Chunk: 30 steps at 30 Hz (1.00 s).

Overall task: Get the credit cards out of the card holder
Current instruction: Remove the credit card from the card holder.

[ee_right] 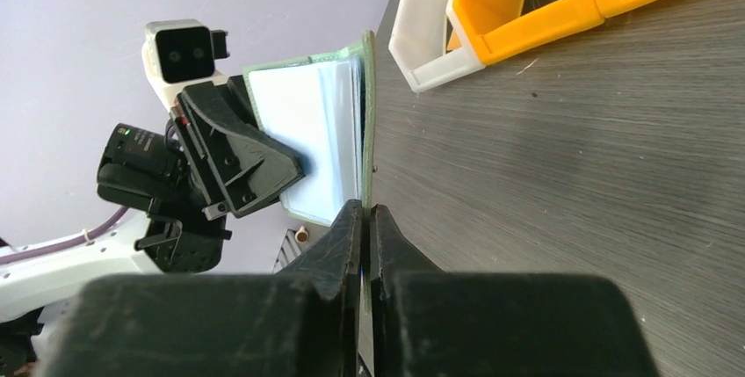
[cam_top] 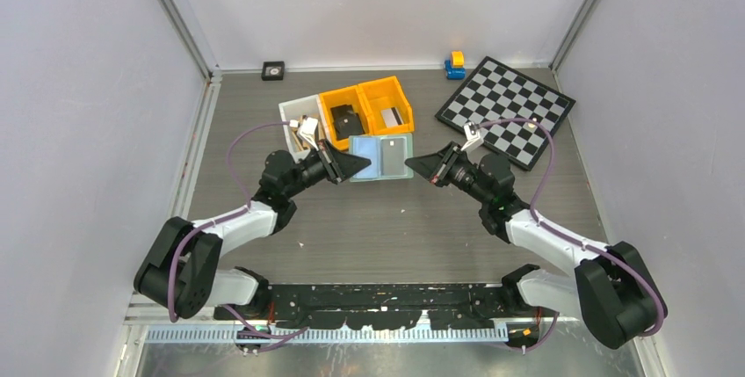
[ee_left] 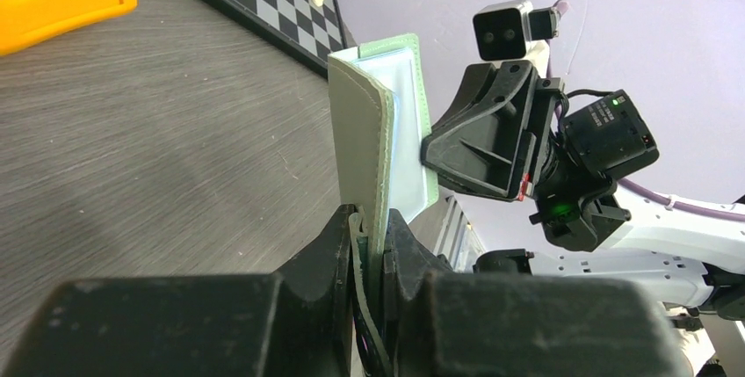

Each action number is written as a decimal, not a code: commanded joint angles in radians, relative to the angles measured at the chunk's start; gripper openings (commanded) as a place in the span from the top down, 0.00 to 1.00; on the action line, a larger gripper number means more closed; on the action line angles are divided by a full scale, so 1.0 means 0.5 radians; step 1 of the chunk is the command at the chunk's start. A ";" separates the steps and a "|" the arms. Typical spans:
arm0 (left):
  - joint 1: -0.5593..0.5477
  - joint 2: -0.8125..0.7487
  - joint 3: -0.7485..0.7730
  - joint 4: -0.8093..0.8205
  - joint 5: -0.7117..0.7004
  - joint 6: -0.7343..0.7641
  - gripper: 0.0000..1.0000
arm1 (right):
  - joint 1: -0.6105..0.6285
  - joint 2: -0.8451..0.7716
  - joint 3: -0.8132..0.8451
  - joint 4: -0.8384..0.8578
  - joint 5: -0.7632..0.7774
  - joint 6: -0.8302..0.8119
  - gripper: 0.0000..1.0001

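Open card holder [cam_top: 381, 158], edges inside left gripper [cam_top: 362, 164] and right gripper [cam_top: 411, 166]

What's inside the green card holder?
Glossy light-blue sleeves line the open card holder, and one side shows a dark rectangle, likely a card. Whatever is tucked deeper in the sleeves is covered.

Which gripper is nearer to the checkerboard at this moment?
Right. The right gripper pinches the card holder at the edge facing the checkerboard; the left gripper pinches the opposite edge, farther off, near the orange bins.
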 commanded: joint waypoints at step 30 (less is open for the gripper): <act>0.012 0.114 0.066 0.047 0.002 -0.010 1.00 | 0.112 0.189 0.316 -0.260 -0.052 -0.164 0.69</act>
